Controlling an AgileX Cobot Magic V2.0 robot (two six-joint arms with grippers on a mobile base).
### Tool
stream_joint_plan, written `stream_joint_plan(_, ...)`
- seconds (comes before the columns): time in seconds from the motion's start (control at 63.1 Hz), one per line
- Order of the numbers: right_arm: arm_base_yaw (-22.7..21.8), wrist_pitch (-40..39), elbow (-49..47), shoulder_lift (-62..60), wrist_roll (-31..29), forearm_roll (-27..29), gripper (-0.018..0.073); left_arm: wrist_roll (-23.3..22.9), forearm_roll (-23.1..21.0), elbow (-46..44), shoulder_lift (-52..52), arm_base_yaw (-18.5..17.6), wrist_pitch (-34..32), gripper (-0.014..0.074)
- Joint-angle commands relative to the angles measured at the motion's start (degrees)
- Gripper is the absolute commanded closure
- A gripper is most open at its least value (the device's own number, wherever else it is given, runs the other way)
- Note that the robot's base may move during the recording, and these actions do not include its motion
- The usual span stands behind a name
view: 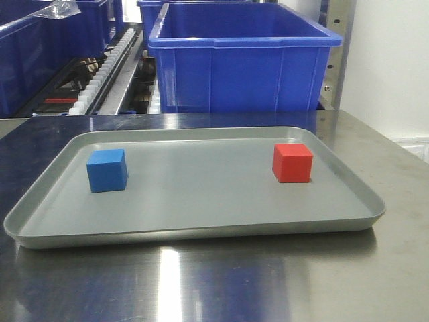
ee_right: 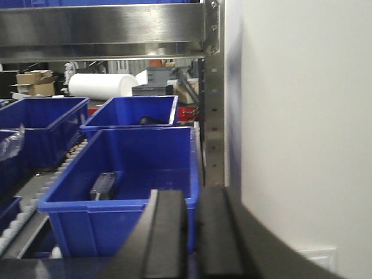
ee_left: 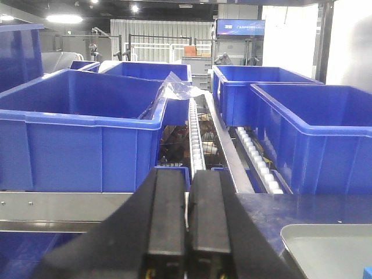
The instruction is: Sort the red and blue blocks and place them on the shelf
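A small matte blue cube (view: pixel 107 170) sits on the left of the shallow grey metal tray (view: pixel 201 231) and a bright red cube (view: pixel 293 163) sits on its right, well apart. The tray rests on the shiny steel tabletop (view: pixel 221 288) in front of the grey steel shelf (view: pixel 340 74) with its large blue plastic bins (view: pixel 241 67). The left gripper (ee_left: pixel 187 180) and right gripper (ee_right: pixel 193 200) are both clenched on nothing, black fingers nearly touching, facing the bins.
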Motion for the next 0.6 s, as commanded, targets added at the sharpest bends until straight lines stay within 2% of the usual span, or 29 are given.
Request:
stream_joint_plan(0.0, -0.3, -1.7, -7.2, 7.0, 0.0, 4.3, 0.0054, -0.2, -0.3, 2.2, -1.0, 0.1, -4.0, 0.0513)
stream_joint_plan(0.048, -0.3, 0.3, -10.3, 10.7, 0.0, 5.5, -0.0025, -0.2, -0.3, 2.2, -1.0, 0.1, -4.0, 0.0513)
stream_joint_plan(0.079, -0.3, 1.9, -12.0, 12.9, 0.0, 6.4, -0.0039, -0.2, -0.3, 2.2, -1.0, 0.1, -4.0, 0.0513)
stream_joint_plan(0.206, -0.3, 11.6, -17.1, 21.8, 0.0, 10.7, -0.0035, -0.2, -0.3, 2.2, -1.0, 0.1, -3.9, 0.0513)
stream_joint_plan(0.364, 0.3, 22.3, -20.1, 30.9, -1.3, 11.1, -0.0036, -0.2, -0.3, 2.2, -1.0, 0.1, -3.8, 0.0512)
stream_joint_plan(0.586, 6.5, 27.4, -24.1, 39.7, -5.0, 13.7, -0.0036, -0.2, -0.3, 2.2, -1.0, 0.1, -3.8, 0.0512)
